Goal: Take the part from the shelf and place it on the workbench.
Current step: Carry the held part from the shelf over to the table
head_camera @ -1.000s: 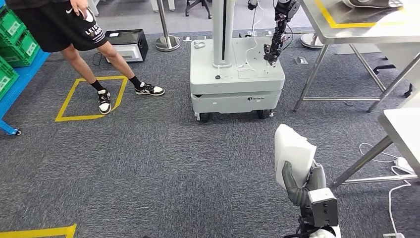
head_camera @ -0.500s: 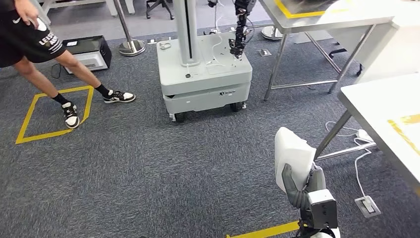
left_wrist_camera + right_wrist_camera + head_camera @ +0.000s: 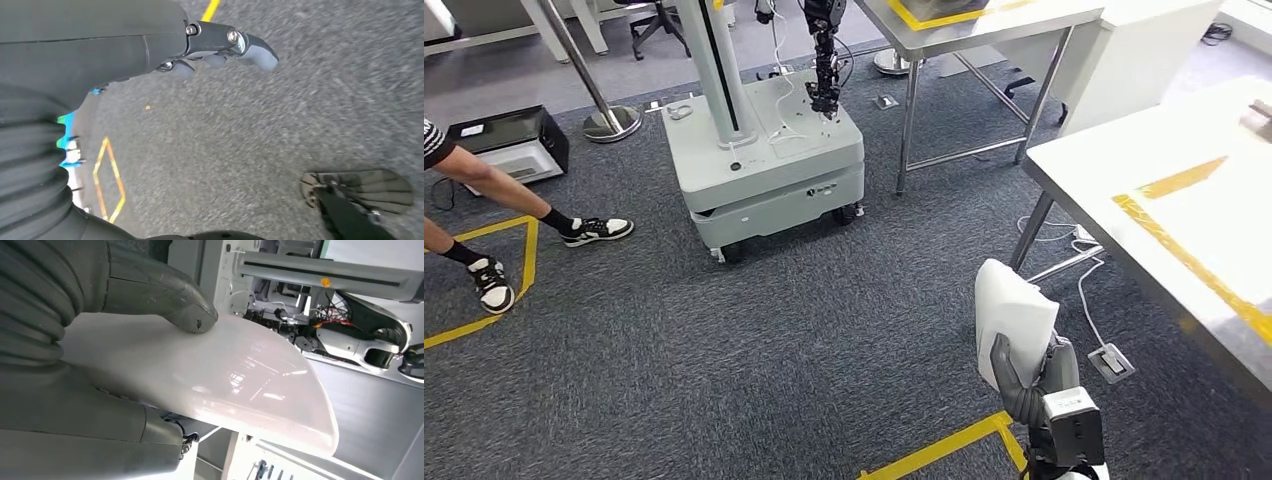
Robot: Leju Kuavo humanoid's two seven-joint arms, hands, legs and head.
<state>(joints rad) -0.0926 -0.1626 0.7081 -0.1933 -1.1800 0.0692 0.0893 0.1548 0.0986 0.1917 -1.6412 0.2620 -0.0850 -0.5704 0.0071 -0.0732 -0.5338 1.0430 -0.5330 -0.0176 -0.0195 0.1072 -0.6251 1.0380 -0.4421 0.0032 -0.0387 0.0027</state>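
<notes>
**Part in hand, workbench coming up on the right**

Your right hand (image 3: 1034,375) grips the white part (image 3: 1012,318), thumb across its face, holding it upright low in the scene, above the grey carpet and well short of the white workbench (image 3: 1124,165) with yellow tape lines to the right. It is off the shelf but not yet over the bench.

Watch the grip first. The part looks smooth and glossy, and the thumb seems to press on a flat face instead of hooking an edge, so a jolt while walking or turning could let it slide out. The bench's near edge and its metal leg (image 3: 1031,231) are near your right side; swing the arm up too early and the part may clip the edge. A cable and power strip (image 3: 1113,361) lie on the floor near the feet, a trip risk.

The right wrist view shows the thumb (image 3: 165,295) touching the part (image 3: 240,380) closely. The left wrist view shows your left hand (image 3: 220,47) hanging over carpet, holding nothing, its fingers loosely extended.
</notes>
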